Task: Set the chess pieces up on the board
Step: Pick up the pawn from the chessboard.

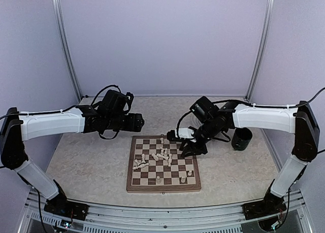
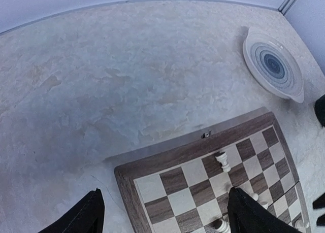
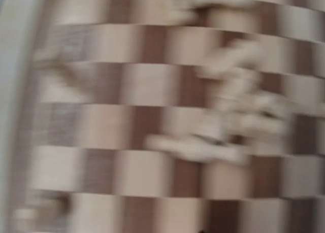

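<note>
The board (image 1: 133,184) lies in the middle of the table. The chess pieces are mostly a pile (image 1: 160,155) lying on its centre squares. A few stand near the front edge (image 1: 159,180), and one stands near the far edge (image 1: 162,140). My left gripper (image 1: 138,122) hovers off the board's far left corner. In the left wrist view it (image 2: 165,219) is open and empty above that corner (image 2: 127,185), and a standing piece (image 2: 222,161) shows there. My right gripper (image 1: 191,151) is low over the board's far right squares. The right wrist view is motion-blurred, showing only checks and lying pieces (image 3: 203,146), no fingers.
A dark cup (image 1: 242,138) stands right of the board under the right forearm. A round grey-ringed plate (image 2: 274,65) sits beyond the board's far right corner. Metal frame posts and pale walls enclose the table.
</note>
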`<state>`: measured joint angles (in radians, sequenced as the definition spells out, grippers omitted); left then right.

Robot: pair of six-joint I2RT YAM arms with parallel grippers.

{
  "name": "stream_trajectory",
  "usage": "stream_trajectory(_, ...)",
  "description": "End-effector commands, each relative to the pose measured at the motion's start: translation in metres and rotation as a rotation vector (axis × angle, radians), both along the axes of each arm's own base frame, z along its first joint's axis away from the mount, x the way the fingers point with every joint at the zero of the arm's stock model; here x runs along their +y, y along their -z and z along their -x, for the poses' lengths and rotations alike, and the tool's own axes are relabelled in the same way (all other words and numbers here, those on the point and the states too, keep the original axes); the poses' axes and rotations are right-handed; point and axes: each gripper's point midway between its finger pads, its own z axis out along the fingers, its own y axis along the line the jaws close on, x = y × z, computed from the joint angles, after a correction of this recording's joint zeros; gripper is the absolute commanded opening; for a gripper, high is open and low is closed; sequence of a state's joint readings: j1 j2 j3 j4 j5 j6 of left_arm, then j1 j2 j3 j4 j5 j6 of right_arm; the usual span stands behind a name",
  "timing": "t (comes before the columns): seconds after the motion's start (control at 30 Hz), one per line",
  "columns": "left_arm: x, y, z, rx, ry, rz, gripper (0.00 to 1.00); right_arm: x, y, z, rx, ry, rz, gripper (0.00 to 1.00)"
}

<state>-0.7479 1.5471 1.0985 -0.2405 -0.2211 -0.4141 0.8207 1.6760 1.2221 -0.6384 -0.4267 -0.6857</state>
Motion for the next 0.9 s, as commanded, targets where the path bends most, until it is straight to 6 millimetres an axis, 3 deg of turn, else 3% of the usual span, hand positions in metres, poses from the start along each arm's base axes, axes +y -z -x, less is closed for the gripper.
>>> stream_trajectory(0.0, 0.001, 0.013, 0.022, 0.070, 0.073, 0.001, 0.82, 0.010, 0.001, -0.045, 0.001, 0.114, -0.063, 0.30)
stream_trajectory(0.17, -0.014, 0.027, 0.023, 0.141, 0.117, 0.019, 0.78, 0.024, 0.008, -0.078, 0.033, 0.207, -0.081, 0.30)
stream_trajectory(0.43, -0.038, 0.033, 0.008, 0.138, 0.159, 0.059, 0.73, 0.044, 0.025, -0.109, 0.038, 0.253, -0.073, 0.31)
stream_trajectory(0.63, -0.043, 0.046, 0.000, 0.169, 0.163, 0.054, 0.73, 0.048, 0.032, -0.096, 0.105, 0.205, -0.079, 0.34)
stream_trajectory(0.87, -0.027, 0.053, 0.000, 0.198, 0.107, 0.055, 0.74, 0.045, 0.028, -0.083, 0.117, 0.155, -0.108, 0.36)
